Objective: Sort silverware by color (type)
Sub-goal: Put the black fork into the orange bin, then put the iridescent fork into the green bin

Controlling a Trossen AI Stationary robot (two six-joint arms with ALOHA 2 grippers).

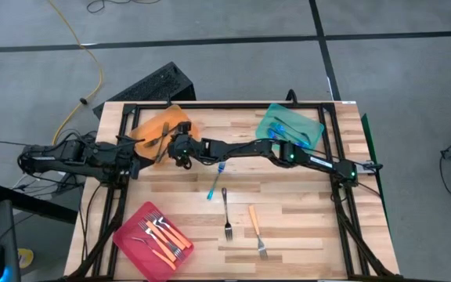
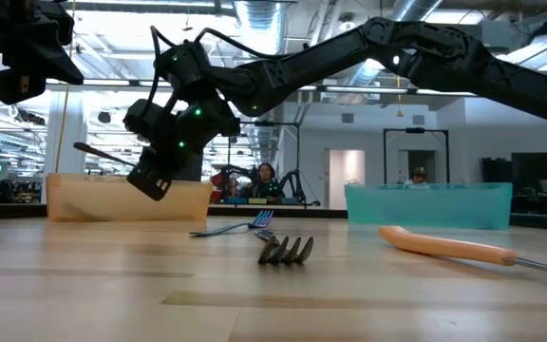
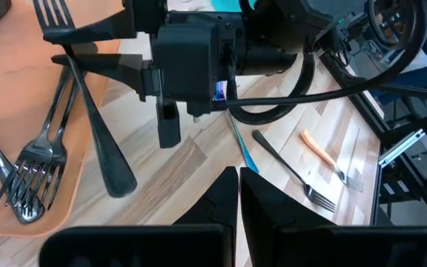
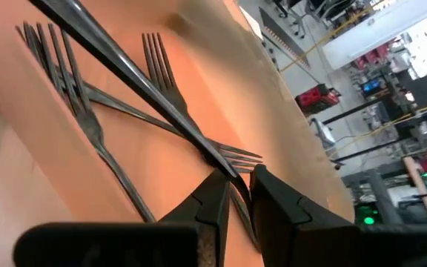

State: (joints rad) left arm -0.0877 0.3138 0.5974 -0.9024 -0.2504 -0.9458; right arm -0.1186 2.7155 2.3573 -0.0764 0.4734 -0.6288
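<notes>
Orange tray (image 1: 156, 125), teal tray (image 1: 276, 120) and pink tray (image 1: 131, 235) sit on the wooden table (image 1: 304, 211).

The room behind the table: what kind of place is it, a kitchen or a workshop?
Probably a robotics lab or workshop, not a kitchen. Past the wooden table the low view shows a big open hall with bright ceiling lights, metal frames, and people seated at other rigs. The high view shows cables across grey carpet.

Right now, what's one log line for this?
right hand: holding dark fork over orange tray | left hand: shut, waiting | table: three forks left
</notes>
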